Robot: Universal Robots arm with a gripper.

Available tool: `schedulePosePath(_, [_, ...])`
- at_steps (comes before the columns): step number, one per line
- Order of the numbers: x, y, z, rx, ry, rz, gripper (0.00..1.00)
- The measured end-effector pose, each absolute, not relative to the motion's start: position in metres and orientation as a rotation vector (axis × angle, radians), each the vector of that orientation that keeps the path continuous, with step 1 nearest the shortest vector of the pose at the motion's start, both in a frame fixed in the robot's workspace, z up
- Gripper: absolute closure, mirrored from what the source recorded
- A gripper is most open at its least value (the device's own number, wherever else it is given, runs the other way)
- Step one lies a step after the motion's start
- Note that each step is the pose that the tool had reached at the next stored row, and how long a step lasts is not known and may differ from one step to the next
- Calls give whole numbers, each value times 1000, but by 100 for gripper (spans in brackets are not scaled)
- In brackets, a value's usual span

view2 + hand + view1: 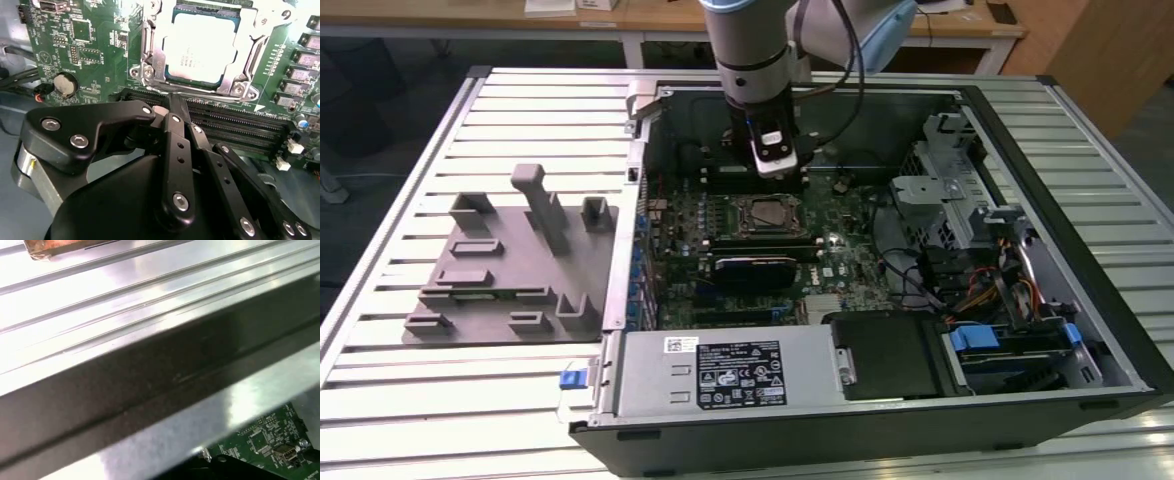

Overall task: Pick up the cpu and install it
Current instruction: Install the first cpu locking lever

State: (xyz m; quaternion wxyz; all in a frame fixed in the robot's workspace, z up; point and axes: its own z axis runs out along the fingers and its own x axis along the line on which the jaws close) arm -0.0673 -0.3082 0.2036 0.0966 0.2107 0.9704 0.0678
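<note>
The cpu (200, 47), a silvery-grey square chip with a paler rim, lies flat inside the metal socket frame (150, 60) on the green motherboard (90, 45) in the second wrist view. My gripper (171, 102) hangs just beside the socket, over the black memory slots (240, 130). Its black fingers are drawn together with nothing between them. In the exterior view my gripper (777, 176) stands upright inside the open computer case (1067, 120), just behind the socket (761, 212).
A large grey plastic fixture (507, 265) with upright blocks lies on the slatted metal table (400, 400) at the exterior view's left. The case holds a power supply (720, 375), a drive cage (947, 190) and cable bundles. The case's metal wall (150, 365) shows in the first wrist view.
</note>
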Motion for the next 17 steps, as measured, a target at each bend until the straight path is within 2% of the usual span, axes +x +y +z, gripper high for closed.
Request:
schedulePosePath(14, [-67, -308, 216, 624, 2876, 202, 89])
schedulePosePath(17, [-67, -308, 216, 632, 2904, 183, 89])
